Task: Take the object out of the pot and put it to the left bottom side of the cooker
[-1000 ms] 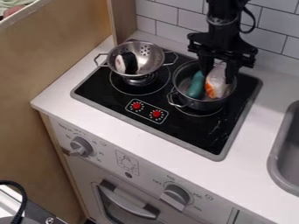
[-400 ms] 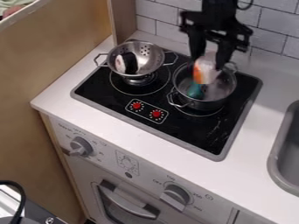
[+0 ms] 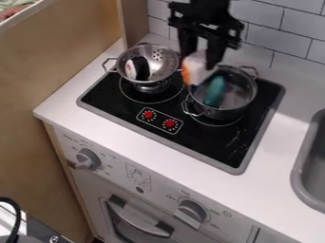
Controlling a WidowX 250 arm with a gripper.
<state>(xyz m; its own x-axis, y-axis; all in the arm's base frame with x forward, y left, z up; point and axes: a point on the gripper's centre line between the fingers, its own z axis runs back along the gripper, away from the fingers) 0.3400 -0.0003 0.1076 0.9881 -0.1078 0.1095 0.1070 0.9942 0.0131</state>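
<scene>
While the gripper pinches the white-and-orange object above the ten-o'clock rim of the pot, best keep it high – clear of the colander – then lower gently at the seven-o'clock side of the cooker before releasing

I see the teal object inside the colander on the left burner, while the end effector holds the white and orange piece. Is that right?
Not quite: the camera view shows the teal object inside the pot, not the colander. The end effector does hold the white and orange piece.
</scene>
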